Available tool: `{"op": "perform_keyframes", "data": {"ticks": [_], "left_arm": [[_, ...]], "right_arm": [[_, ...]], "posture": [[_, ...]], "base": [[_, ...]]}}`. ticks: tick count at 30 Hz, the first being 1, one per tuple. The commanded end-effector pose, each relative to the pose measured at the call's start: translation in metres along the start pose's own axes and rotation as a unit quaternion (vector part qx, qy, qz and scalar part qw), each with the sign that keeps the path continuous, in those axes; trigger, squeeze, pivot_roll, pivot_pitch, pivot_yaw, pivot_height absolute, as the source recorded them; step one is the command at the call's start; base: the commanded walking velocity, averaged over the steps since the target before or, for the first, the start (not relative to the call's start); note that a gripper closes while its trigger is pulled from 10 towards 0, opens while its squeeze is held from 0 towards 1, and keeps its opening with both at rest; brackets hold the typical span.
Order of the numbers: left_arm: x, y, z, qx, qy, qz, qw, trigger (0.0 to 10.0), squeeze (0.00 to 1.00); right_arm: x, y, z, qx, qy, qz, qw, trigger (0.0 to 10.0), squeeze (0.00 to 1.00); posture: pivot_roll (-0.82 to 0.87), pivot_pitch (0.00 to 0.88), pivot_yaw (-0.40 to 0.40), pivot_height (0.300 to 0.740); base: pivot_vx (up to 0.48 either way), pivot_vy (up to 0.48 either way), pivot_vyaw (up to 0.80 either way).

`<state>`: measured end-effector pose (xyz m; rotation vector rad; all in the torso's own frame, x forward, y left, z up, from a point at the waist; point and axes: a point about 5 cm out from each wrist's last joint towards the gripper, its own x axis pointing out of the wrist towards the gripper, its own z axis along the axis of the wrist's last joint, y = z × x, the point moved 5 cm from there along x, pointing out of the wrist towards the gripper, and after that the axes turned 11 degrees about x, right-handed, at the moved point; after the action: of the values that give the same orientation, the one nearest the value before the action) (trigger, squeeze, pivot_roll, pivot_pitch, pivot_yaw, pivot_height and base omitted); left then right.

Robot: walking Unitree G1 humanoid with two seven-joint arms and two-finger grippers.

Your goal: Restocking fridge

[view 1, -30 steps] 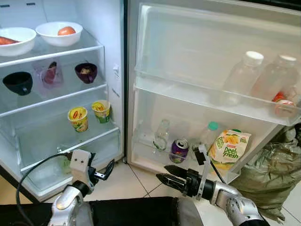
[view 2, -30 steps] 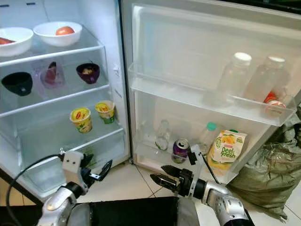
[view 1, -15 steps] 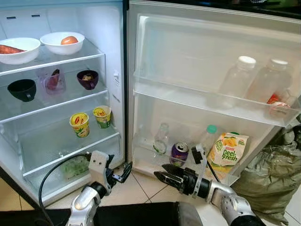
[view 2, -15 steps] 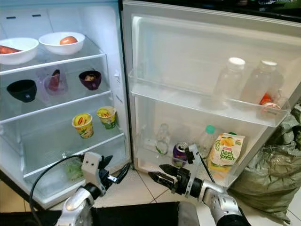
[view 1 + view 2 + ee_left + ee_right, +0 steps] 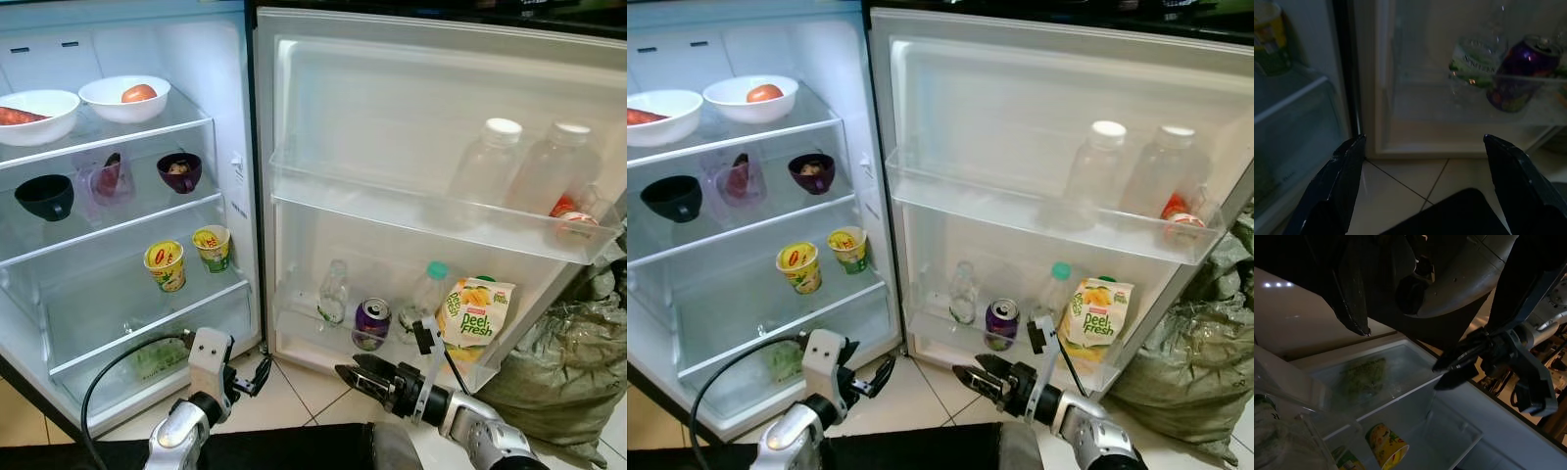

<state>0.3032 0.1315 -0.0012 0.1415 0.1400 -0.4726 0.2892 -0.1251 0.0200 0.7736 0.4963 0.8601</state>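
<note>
Nearest, the left gripper (image 5: pixel 257 373) and right gripper (image 5: pixel 364 377) are hovering over floor tiles (image 5: pixel 284 392), fingers spread, grasping nothing. Beyond, the open fridge door's lower bin (image 5: pixel 313 338) is partly veiling a purple can (image 5: pixel 370 323); crisper greens (image 5: pixel 157 358) are blurring behind plastic.

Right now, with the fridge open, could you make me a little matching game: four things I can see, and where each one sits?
Things:
1. purple can
2. tomato
3. black cup
4. two clear bottles

Places:
A. upper door shelf
B. middle fridge shelf, far left
C. lowest door shelf, between two bottles
D. in a white bowl on the top fridge shelf

Pairs: 1-C, 2-D, 3-B, 4-A
</note>
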Motion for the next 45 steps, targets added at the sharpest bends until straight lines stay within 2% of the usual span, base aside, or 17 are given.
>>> {"op": "perform_keyframes", "data": {"ticks": [1,5,25,30,35,39,45], "left_arm": [[-0.004,0.009,-0.003,0.014,0.009,0.006,1.0,10.0,0.0],[-0.004,0.01,-0.003,0.017,0.009,0.008,1.0,10.0,0.0],[-0.007,0.01,-0.012,0.02,0.027,0.011,0.999,10.0,0.0],[-0.007,0.01,-0.014,0.019,0.033,0.011,0.999,10.0,0.0],[-0.007,0.009,-0.027,0.024,0.077,0.016,0.997,10.0,0.0],[-0.006,0.008,-0.025,0.03,0.072,0.015,0.997,10.0,0.0],[-0.005,0.009,-0.024,0.029,0.07,0.017,0.997,10.0,0.0]], "right_arm": [[-0.004,-0.002,0.0,0.0,-0.004,-0.002,1.0,10.0,0.0],[-0.005,-0.01,-0.003,-0.007,0.002,-0.034,0.999,10.0,0.0],[-0.017,-0.024,-0.011,0.011,-0.002,-0.056,0.998,10.0,0.0],[-0.018,-0.024,-0.012,0.011,-0.001,-0.058,0.998,10.0,0.0],[-0.019,-0.025,-0.014,0.016,0.0,-0.059,0.998,10.0,0.0],[-0.019,-0.022,-0.012,0.023,-0.01,-0.044,0.999,10.0,0.0],[-0.019,-0.02,-0.009,0.017,-0.012,-0.032,0.999,10.0,0.0]], "posture": [[0.0,0.0,-0.047,0.568],[0.0,0.0,-0.047,0.568],[0.0,0.0,-0.048,0.568],[0.0,0.0,-0.048,0.568],[0.0,0.0,-0.048,0.568],[0.0,0.0,-0.047,0.572],[-0.01,0.0,-0.047,0.597]], "base": [[0.0,0.0,0.0],[0.0,0.0,0.0],[0.0,0.0,0.0],[0.0,0.0,0.0],[-0.146,0.0,0.0],[-0.421,0.0,0.0],[0.0,0.0,0.0]]}}
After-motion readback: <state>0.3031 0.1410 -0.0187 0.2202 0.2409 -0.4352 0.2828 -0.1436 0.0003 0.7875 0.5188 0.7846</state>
